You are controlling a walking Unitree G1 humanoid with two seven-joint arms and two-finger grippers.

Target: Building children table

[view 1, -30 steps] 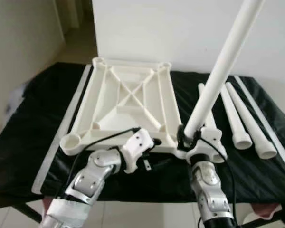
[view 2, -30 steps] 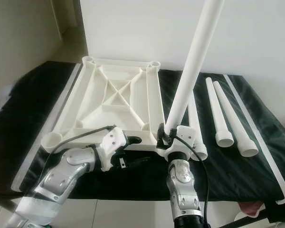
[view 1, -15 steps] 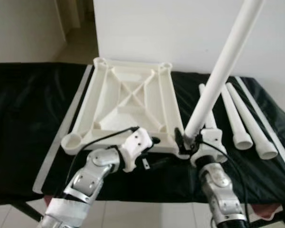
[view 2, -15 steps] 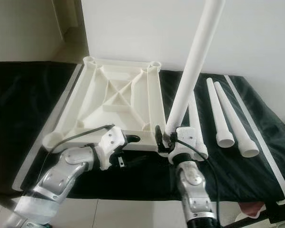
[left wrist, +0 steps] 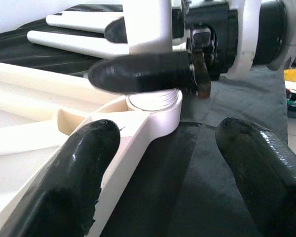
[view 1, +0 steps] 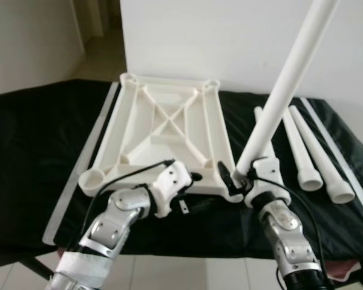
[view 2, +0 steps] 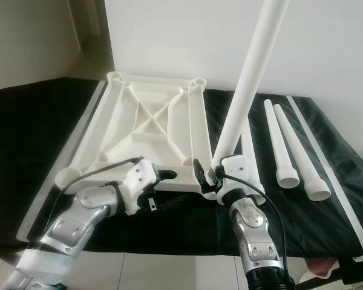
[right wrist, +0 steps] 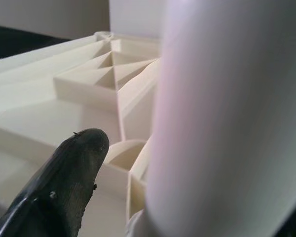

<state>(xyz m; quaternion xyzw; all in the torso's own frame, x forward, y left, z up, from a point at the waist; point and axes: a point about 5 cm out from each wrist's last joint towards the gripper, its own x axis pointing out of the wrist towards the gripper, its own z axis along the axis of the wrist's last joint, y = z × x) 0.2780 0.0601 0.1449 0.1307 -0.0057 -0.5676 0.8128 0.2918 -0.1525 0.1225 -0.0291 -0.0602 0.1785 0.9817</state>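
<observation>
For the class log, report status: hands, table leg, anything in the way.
Right hand open around table leg, foot at tabletop near corner socket. Left hand open beside that corner. Three spare legs lie clear.

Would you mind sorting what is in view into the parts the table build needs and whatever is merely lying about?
Belongs to the job:
- upturned tabletop
- table leg, between the right gripper's open fingers at the near right corner socket
- three spare legs on the black cloth
- left gripper, open at the tabletop's near edge

Lying about:
- black cloth
- white strip beside the legs
</observation>
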